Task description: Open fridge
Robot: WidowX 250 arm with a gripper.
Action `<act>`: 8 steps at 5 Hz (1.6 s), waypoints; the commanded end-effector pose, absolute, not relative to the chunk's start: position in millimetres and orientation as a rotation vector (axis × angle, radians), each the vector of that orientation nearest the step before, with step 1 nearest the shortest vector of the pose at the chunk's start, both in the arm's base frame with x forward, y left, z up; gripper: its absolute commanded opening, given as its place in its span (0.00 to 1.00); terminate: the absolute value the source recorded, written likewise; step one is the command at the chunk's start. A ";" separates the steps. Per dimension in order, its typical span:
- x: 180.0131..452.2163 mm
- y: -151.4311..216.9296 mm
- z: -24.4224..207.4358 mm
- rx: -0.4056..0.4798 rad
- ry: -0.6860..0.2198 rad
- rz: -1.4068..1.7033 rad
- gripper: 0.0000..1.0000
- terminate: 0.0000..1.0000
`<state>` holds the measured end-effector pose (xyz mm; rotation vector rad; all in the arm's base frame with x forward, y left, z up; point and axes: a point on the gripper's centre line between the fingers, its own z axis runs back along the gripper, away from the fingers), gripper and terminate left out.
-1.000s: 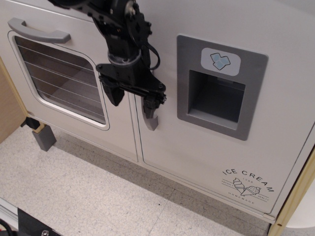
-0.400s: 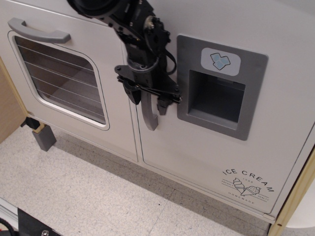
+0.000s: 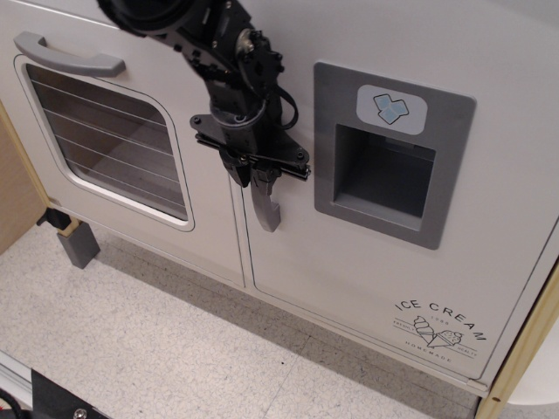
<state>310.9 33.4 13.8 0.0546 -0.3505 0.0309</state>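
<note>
The fridge [image 3: 367,262] is a large white toy door on the right, closed, with a grey recessed dispenser panel [image 3: 389,157] bearing a blue ice-cube mark and an "ICE CREAM" logo [image 3: 439,332] low down. Its vertical curved grey handle [image 3: 266,209] runs along the door's left edge. My black gripper [image 3: 254,179] comes down from the upper left and its fingers are closed around the upper part of the handle. Only the handle's lower end shows below the fingers.
The white oven door [image 3: 113,140] with a window and a horizontal grey handle [image 3: 65,57] stands to the left. A grey block [image 3: 77,244] sits on the speckled floor at the lower left. A wooden frame edge [image 3: 524,349] runs along the right.
The gripper, open astride the handle a second ago, shifted right, then settled back left and closed its fingers onto the handle. The fridge door has not moved.
</note>
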 end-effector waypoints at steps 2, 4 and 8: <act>254.2 31.6 41.2 0.048 -0.286 -0.026 1.00 0.00; 198.6 63.0 74.1 0.012 -0.214 0.020 1.00 0.00; 250.4 177.3 133.4 0.043 -0.260 0.559 1.00 0.00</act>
